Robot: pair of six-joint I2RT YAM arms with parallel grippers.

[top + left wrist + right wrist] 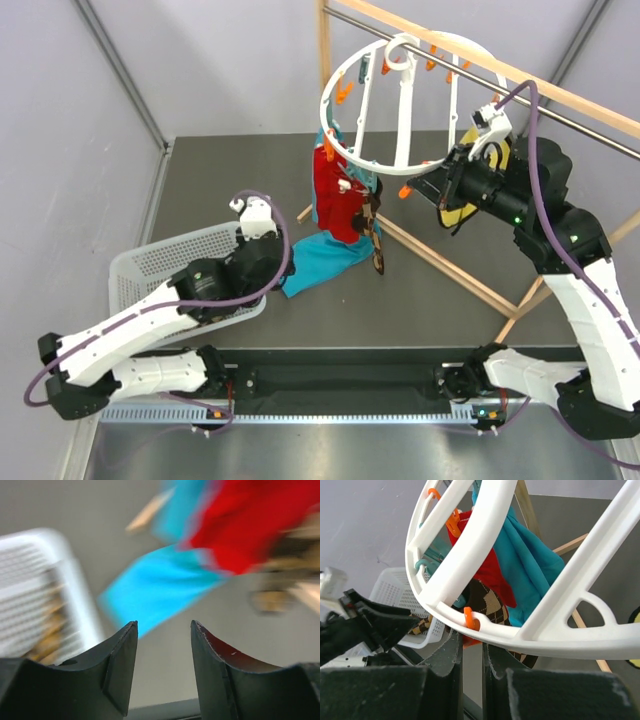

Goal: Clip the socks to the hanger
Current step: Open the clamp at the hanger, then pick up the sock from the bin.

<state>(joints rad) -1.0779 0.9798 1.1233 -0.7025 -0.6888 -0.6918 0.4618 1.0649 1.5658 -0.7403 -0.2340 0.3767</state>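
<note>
The white ring hanger (400, 100) hangs tilted from the metal rod. A red sock (335, 190) and a brown-tan checkered sock (374, 228) hang from its left rim. Both show in the right wrist view, the red one (487, 570) above the checkered one (487, 605). My right gripper (420, 190) is at the ring's lower rim (530, 637). Its jaws (471, 642) are nearly closed on an orange clip (470, 620) hanging there. My left gripper (164, 625) is open and empty, well above the table by the basket (265, 262). More checkered socks (47, 642) lie in the basket.
A long teal cloth (320, 265) hangs down and trails on the table. The white mesh basket (165, 265) sits at the left under my left arm. The wooden rail frame (450, 260) crosses the table. A yellow cloth (460, 215) hangs behind my right gripper.
</note>
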